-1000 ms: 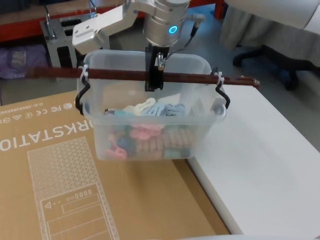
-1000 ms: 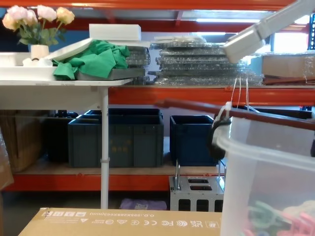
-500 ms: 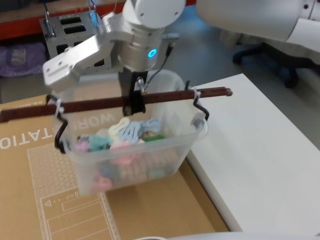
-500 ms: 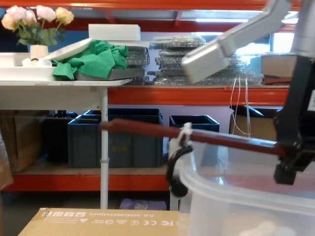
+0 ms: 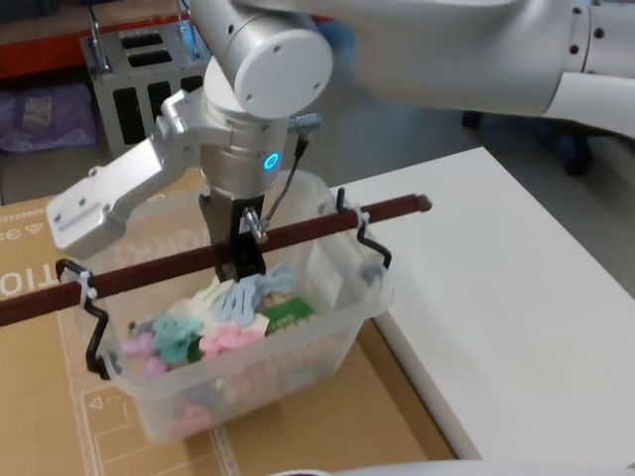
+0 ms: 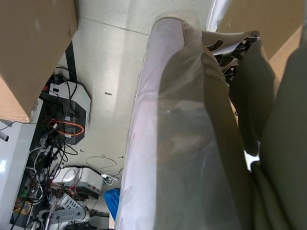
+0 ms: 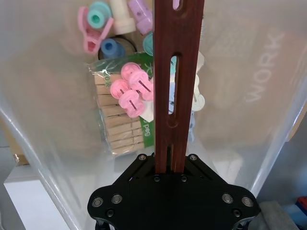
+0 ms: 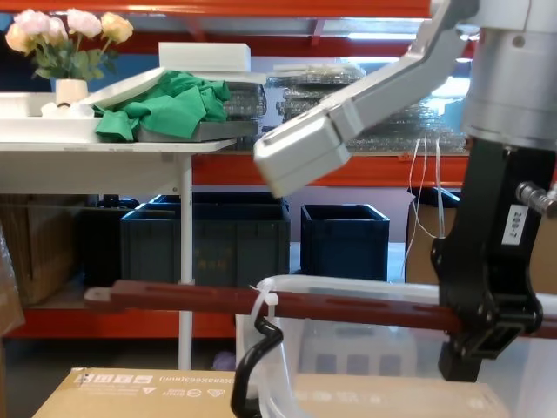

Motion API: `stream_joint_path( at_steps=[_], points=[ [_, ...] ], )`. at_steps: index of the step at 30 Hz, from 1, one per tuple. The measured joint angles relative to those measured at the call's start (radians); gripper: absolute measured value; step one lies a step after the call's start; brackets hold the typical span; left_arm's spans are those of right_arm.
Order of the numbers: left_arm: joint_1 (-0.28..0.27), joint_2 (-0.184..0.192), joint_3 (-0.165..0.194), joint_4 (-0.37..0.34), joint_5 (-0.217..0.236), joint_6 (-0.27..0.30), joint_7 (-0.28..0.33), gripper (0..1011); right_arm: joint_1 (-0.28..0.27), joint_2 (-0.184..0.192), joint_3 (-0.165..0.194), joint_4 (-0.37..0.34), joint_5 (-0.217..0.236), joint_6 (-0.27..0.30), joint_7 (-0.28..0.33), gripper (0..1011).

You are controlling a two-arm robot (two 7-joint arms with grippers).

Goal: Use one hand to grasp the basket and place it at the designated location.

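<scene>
- Orange racking (image 8: 218,170) with dark blue crates (image 8: 204,248) runs behind my workspace.
- I see the right gripper (image 5: 243,264) pinching the dark red handle (image 5: 327,227) near its middle.
- The basket (image 5: 288,369) is tilted over the printed cardboard box (image 5: 40,416), just beside the white table (image 5: 516,327); I cannot tell whether it touches the box.
- Pastel clothes pegs (image 7: 130,91) lie inside it.
</scene>
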Motion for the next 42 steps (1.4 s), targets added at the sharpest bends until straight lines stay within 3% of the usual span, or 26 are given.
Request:
stream_joint_path(
  at_steps=[21, 42],
  points=[
    [0.000, 0.000, 0.000, 0.000, 0.000, 0.000, 0.000, 0, 0.007, -0.031, -0.053, 0.017, -0.012, 0.007, -0.036, 0],
    [0.000, 0.000, 0.000, 0.000, 0.000, 0.000, 0.000, 0, -0.025, -0.097, -0.093, 0.130, -0.034, 0.120, -0.060, 0]
  ],
)
